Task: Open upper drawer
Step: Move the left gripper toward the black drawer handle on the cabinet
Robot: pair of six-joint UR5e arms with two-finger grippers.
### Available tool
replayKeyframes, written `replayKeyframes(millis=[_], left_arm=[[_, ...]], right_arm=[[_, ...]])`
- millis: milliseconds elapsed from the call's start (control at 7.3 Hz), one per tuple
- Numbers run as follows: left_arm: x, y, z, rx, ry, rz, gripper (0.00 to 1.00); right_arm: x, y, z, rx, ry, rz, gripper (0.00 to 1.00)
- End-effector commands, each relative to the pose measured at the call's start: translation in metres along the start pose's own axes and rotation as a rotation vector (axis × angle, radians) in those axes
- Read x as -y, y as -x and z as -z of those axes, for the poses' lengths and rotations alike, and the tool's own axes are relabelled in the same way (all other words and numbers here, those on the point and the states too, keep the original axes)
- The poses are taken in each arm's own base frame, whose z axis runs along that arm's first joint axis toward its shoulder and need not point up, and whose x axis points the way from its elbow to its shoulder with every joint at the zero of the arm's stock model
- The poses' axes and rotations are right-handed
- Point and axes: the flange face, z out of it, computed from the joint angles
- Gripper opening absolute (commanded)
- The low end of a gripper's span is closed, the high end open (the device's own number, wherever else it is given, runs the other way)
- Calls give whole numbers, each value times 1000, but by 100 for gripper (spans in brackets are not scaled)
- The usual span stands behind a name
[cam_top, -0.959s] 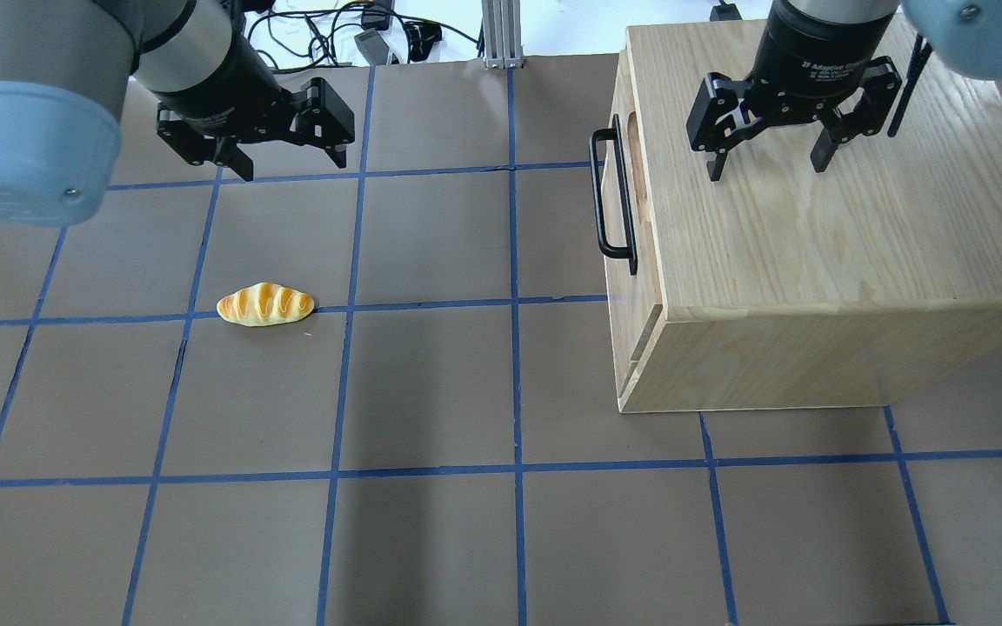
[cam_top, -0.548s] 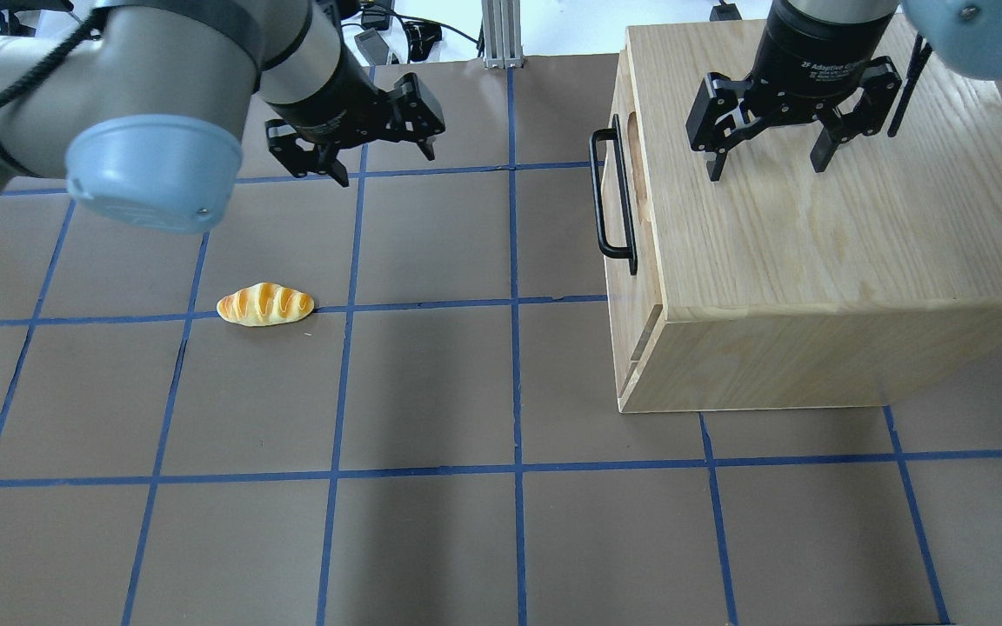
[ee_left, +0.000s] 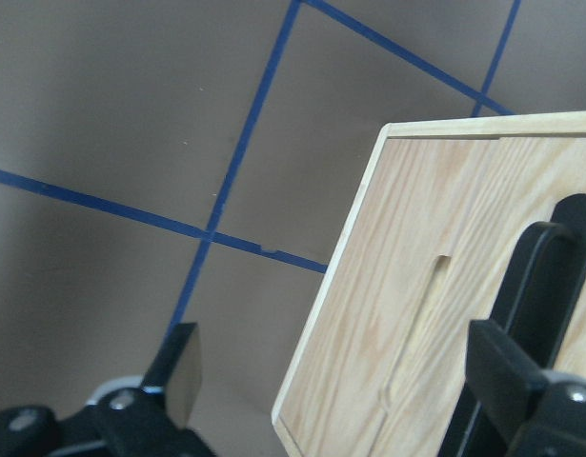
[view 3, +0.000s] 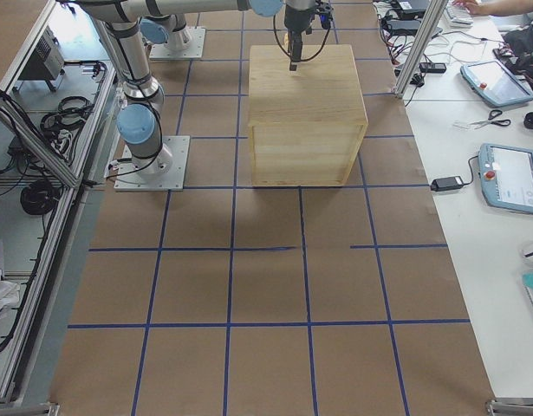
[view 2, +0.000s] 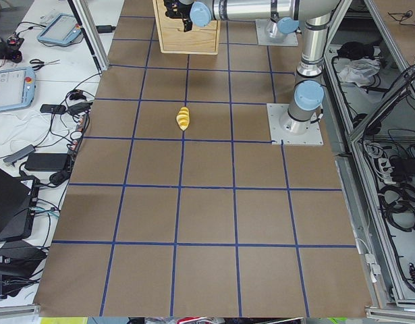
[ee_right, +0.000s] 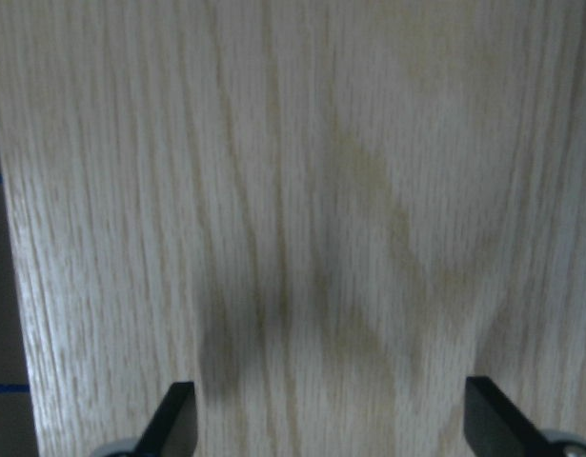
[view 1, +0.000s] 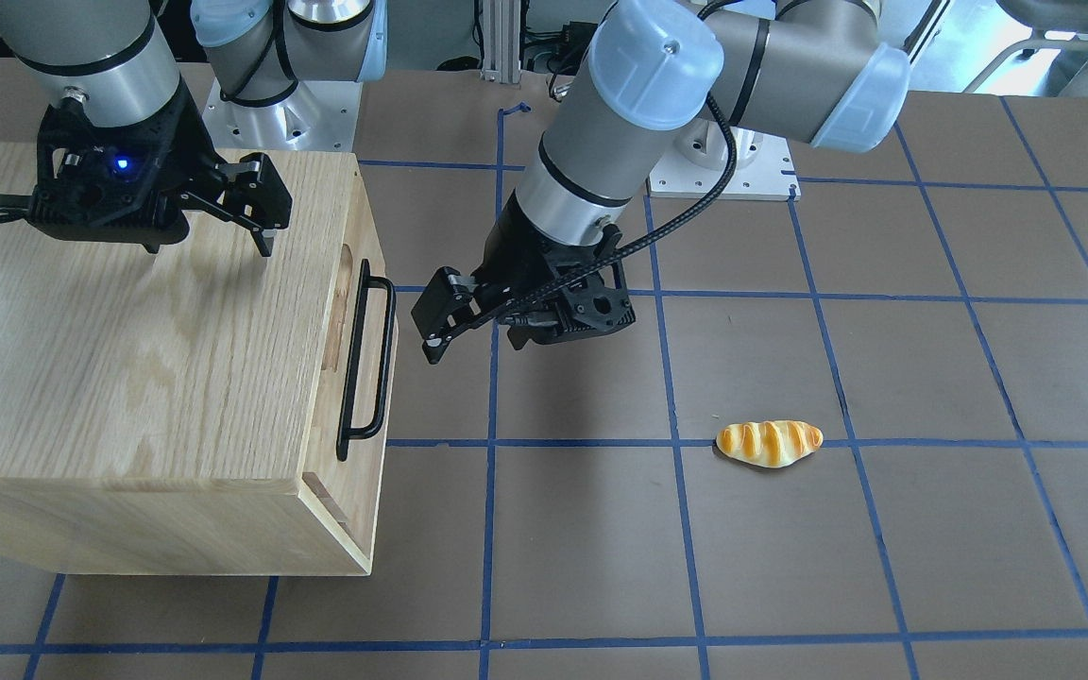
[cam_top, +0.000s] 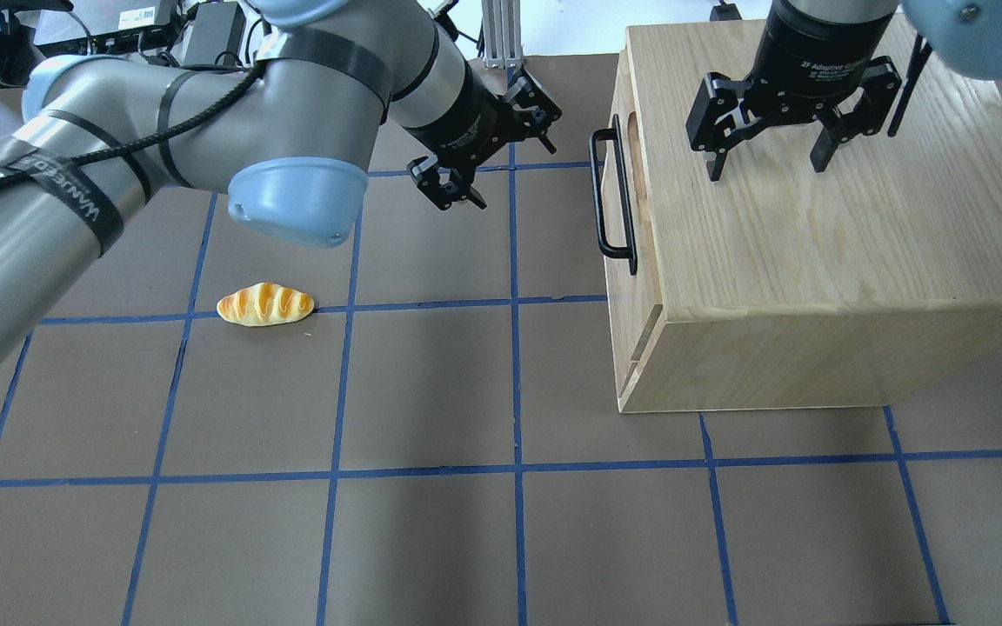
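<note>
**Inspector:** Where is the upper drawer (cam_top: 644, 252)?

**Technician:** It sits in the top of the oak cabinet (cam_top: 814, 261), at the table's (cam_top: 431, 391) 2 o'clock sector in the overhead view. Its front panel is flush with the cabinet body, so it is closed. The black bar handle (cam_top: 603, 191) and the oval notch are on the side facing the table's centre.

**Inspector:** What is the left gripper (cam_top: 510, 161) doing?

**Technician:** Its jaws are spread and nothing is between them. It hangs above the table near the drawer front and does not touch it. In the overhead view the handle is at the gripper's 3 o'clock. In the left wrist view the drawer front fills the 4 o'clock sector, and the handle bar appears behind the finger on that side.

**Inspector:** And the right gripper (cam_top: 766, 169)?

**Technician:** Its jaws are also spread and hold nothing. It points down over the cabinet's top board, at 3 o'clock from the handle. Whether its fingertips touch the board cannot be determined.

**Inspector:** Is anything else on the table?

**Technician:** A bread roll (cam_top: 265, 304) lies on the table at the left gripper's 8 o'clock, well apart from the cabinet.
</note>
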Motion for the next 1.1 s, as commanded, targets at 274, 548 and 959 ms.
replayKeyframes(millis=[274,548,959], left_arm=[[-26,-19,-31,-15,30,-8,100],[-30,-22,-38,-10,36,-33,100],[-29,-21,-42,-14,34,-118,100]], right_arm=[[0,0,0,0,0,0,100],[0,0,0,0,0,1,100],[0,0,0,0,0,0,100]])
